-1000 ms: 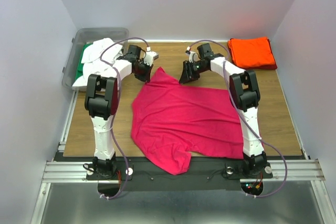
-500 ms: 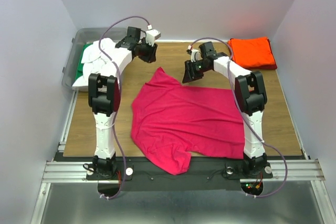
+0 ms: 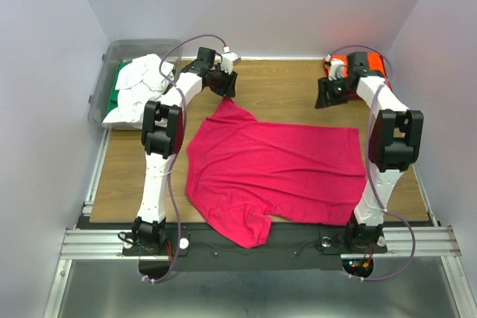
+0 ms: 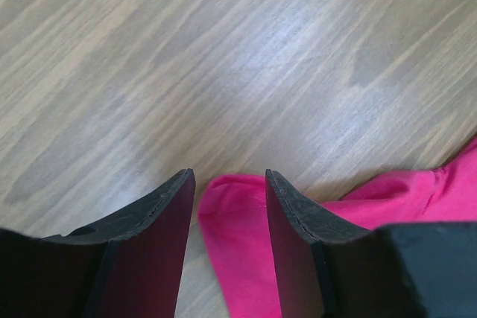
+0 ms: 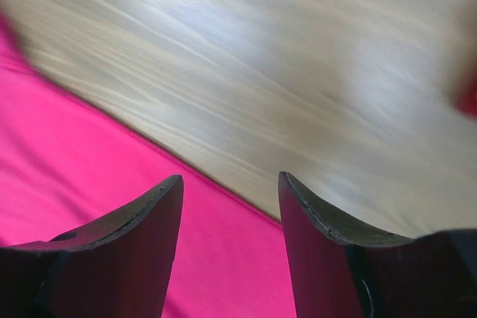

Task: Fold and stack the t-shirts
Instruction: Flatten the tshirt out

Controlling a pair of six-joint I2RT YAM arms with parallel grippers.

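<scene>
The right arm (image 3: 373, 94) hides most of the orange-red t-shirt (image 3: 381, 61); the right wrist view is motion-blurred.

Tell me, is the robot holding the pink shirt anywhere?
Nothing is held. The left gripper and right gripper are open; the pink t-shirt lies loose, one corner beneath the left gripper's parted jaws.

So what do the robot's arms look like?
The left arm and right arm are white tubes with chunky black joints. A thin lilac cable loops along each. The left tool and right tool each have two flat black fingers.
</scene>
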